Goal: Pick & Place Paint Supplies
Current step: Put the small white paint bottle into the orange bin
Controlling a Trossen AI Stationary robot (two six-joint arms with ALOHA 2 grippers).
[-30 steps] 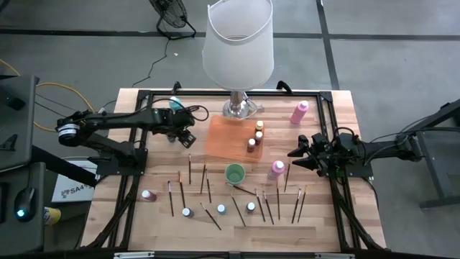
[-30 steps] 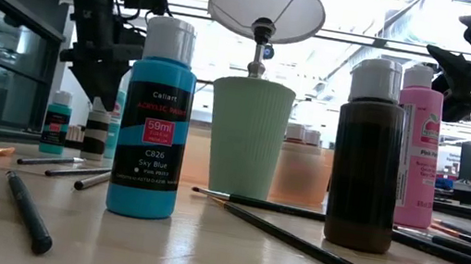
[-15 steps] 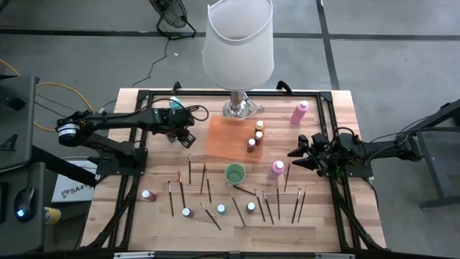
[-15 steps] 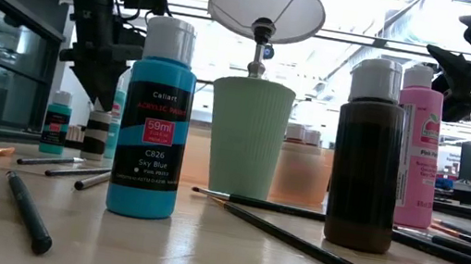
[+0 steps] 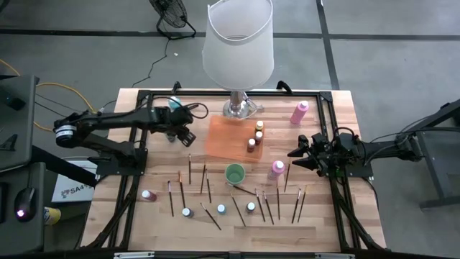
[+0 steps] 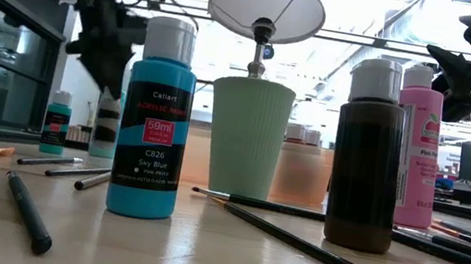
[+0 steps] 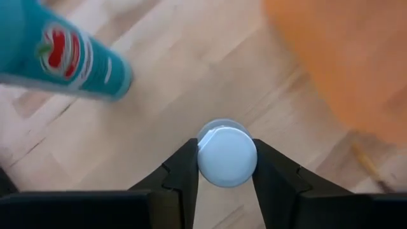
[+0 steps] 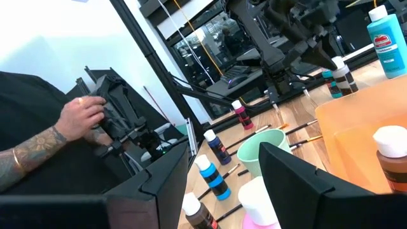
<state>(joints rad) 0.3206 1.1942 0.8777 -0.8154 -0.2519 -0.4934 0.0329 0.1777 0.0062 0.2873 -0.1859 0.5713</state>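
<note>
My left gripper point(image 7: 227, 184) is at the table's far left, shut on a small bottle point(image 6: 106, 124) with a white cap and a black-and-white label. A teal bottle point(image 7: 63, 57) stands just beyond it. The orange tray point(image 5: 226, 137) to its right holds three small bottles point(image 5: 256, 134). Brushes point(image 5: 190, 169) and small bottles point(image 5: 221, 208) lie across the near half of the table, around a green cup point(image 5: 234, 173). My right gripper point(image 5: 296, 152) waits open at the right, above the table, next to a pink bottle point(image 5: 277, 169). My left gripper pinches the small bottle's white cap point(image 7: 227, 156) between its two fingers, one on each side. The fingers point(image 7: 184, 172) come steeply from above, slanting from the table's left. The bottle hangs upright below them, its base just above the table.
A big lamp with a white shade point(image 5: 238, 43) stands at the far middle, beside the tray. Another pink bottle point(image 5: 299, 111) stands far right. A black frame point(image 5: 144, 97) runs around the table. In the right wrist view, a person's hand point(image 8: 79, 117) shows beyond the table.
My left gripper has gone up a little, and the small striped bottle has risen with it off the table, staying upright.
</note>
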